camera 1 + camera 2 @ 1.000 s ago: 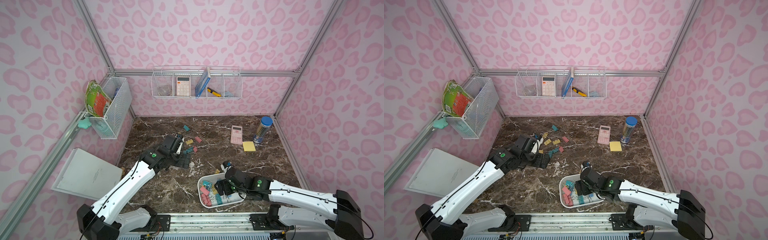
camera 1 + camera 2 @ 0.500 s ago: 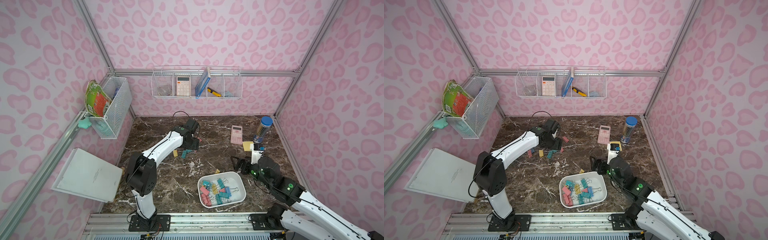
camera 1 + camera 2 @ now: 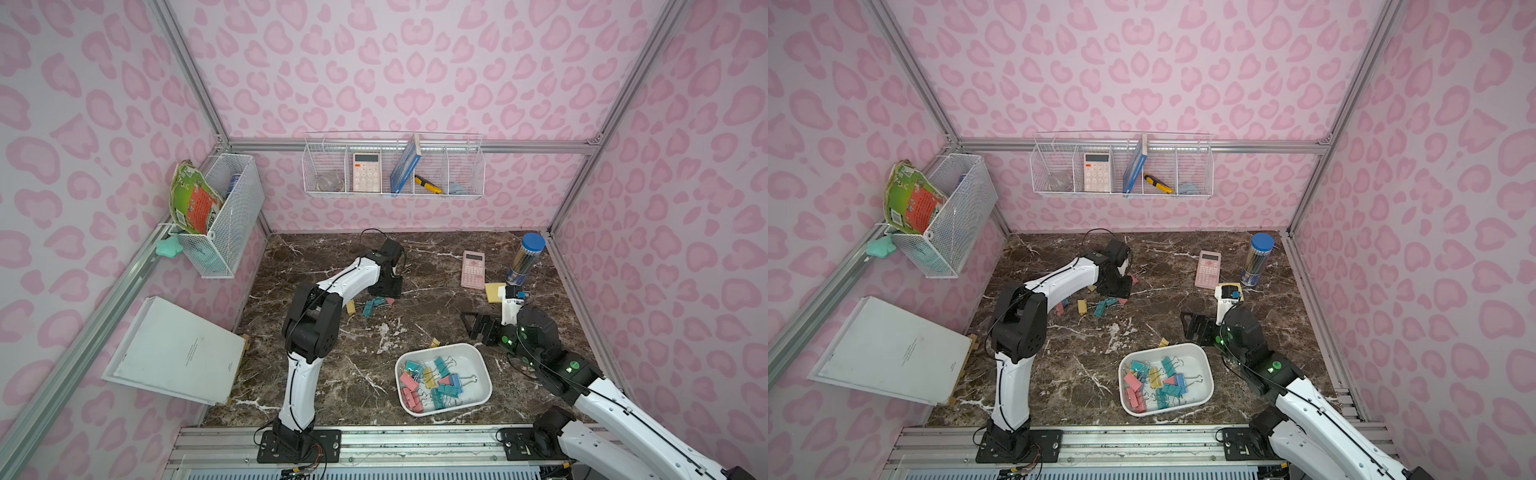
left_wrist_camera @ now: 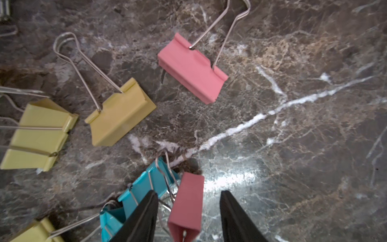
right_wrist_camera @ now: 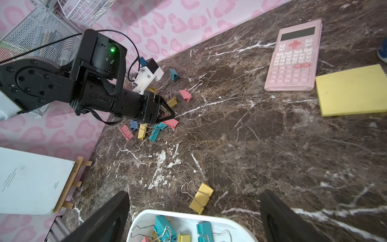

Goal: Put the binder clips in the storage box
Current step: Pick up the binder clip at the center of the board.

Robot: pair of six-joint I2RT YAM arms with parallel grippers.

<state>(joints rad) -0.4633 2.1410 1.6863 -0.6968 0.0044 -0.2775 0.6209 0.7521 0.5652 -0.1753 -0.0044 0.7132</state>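
Several pastel binder clips [image 3: 432,380] lie in the white storage box [image 3: 484,372] at the front of the table, also seen as the storage box [image 3: 1207,365]. More clips [image 3: 370,306] lie loose at mid-table. My left gripper [image 4: 189,191] points down there. Its fingers [image 4: 146,215] are partly closed around an upright pink clip [image 4: 186,207], with gaps on both sides, and a teal clip [image 4: 144,188] lies beside one finger. My right gripper [image 5: 194,193] stands wide open and empty over the box's far rim [image 5: 188,213]. One yellow clip [image 5: 201,198] lies just outside.
A pink calculator [image 3: 473,269], a yellow sticky-note pad [image 3: 494,292] and a blue-capped pencil tube [image 3: 524,259] stand at the back right. A white board [image 3: 174,353] leans at the left. Wire baskets [image 3: 392,166] hang on the walls.
My right gripper has left the box and drawn back to the right, still open. My left arm has reached over the far clips, and its jaws have narrowed around the pink clip.
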